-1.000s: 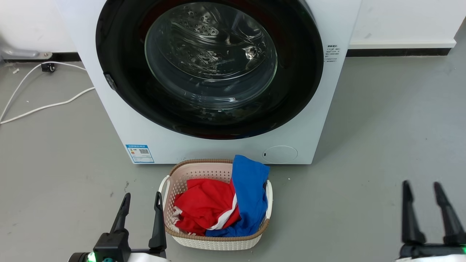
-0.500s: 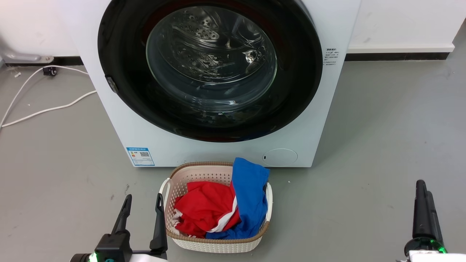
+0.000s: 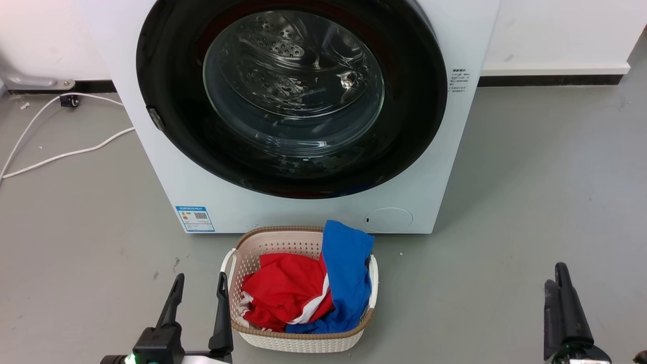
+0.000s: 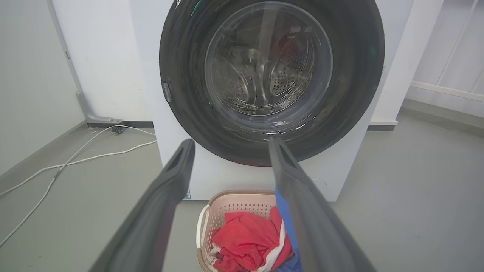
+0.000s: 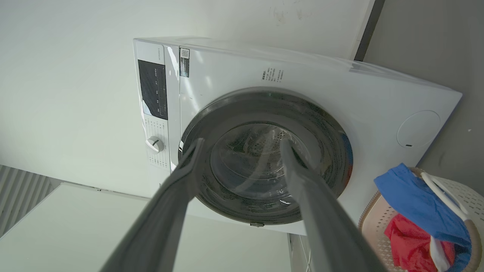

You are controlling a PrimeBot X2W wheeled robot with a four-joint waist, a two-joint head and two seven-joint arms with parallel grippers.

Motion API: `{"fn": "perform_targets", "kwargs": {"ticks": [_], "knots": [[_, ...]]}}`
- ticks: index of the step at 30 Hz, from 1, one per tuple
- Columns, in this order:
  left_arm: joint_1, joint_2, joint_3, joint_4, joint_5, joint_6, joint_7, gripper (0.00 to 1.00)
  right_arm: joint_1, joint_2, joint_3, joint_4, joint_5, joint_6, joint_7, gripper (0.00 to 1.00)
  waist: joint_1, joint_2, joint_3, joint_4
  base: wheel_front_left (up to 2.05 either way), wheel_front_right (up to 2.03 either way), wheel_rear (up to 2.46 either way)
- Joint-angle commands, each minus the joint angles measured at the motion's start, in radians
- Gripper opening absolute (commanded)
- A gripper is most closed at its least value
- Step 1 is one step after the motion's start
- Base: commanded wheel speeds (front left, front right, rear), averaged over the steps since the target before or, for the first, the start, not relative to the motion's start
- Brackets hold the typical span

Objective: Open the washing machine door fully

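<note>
The washing machine is a white front-loader, and its washing machine door, a glossy black disc with a clear glass bowl, lies shut flat against the front. A small catch sits on the door's left rim. My left gripper is open low at the left, well short of the machine, beside the basket. At the lower right my right gripper is turned on its side. In the right wrist view its fingers stand apart, the right gripper pointing at the door from a distance. Both hold nothing.
A pale laundry basket with red and blue clothes stands on the grey floor right before the machine. White cables trail over the floor at the left. A white wall runs behind.
My right gripper has rolled onto its side and shifted slightly left and lower in the head view. The left gripper and the door are as before; the camera shifted slightly.
</note>
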Motion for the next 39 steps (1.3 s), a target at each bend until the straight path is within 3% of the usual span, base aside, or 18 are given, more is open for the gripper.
{"fn": "perform_targets", "kwargs": {"ticks": [1,9,17,18,19,20,32,39], "knots": [[0.007,0.0,0.0,0.001,-0.002,-0.002,-0.003,1.0,0.012,-0.017,0.001,0.004,0.039,0.0,0.022,1.0,0.0,0.0,0.0,0.002,0.0,0.0,0.0],[0.004,0.0,0.002,0.004,-0.006,0.002,-0.003,1.0,0.033,-0.012,-0.074,-0.032,0.276,0.0,0.172,1.0,0.0,0.0,0.004,0.005,0.0,0.0,0.0],[0.007,0.0,0.002,0.0,-0.008,0.007,-0.003,1.0,0.035,-0.005,-0.122,-0.013,0.226,0.0,0.243,1.0,0.0,0.0,0.007,0.008,0.0,0.0,0.0],[0.007,0.0,0.001,0.0,-0.008,0.007,-0.003,1.0,0.034,-0.005,-0.126,-0.014,0.218,0.0,0.239,0.46,0.0,0.0,0.008,0.009,0.0,0.0,0.0],[0.007,0.0,0.001,0.0,-0.008,0.007,-0.003,1.0,0.034,-0.005,-0.126,-0.014,0.218,0.0,0.239,0.46,0.0,0.0,0.008,0.009,0.0,0.0,0.0],[0.006,0.0,0.0,0.0,-0.009,0.008,-0.003,1.0,0.032,-0.003,-0.124,-0.013,0.218,0.0,0.244,0.0,0.0,0.0,0.009,0.009,0.0,0.0,0.0],[0.002,-0.001,0.007,-0.008,0.002,0.012,-0.003,1.0,0.015,0.006,-0.149,-0.005,0.211,0.0,0.238,0.0,0.0,0.0,0.016,0.014,0.0,0.0,0.0],[-0.009,-0.001,0.003,-0.023,0.011,0.019,-0.003,1.0,-0.054,-0.007,-0.235,0.043,0.219,0.0,0.259,0.0,0.0,0.0,0.035,0.017,0.0,0.0,0.0]]}}
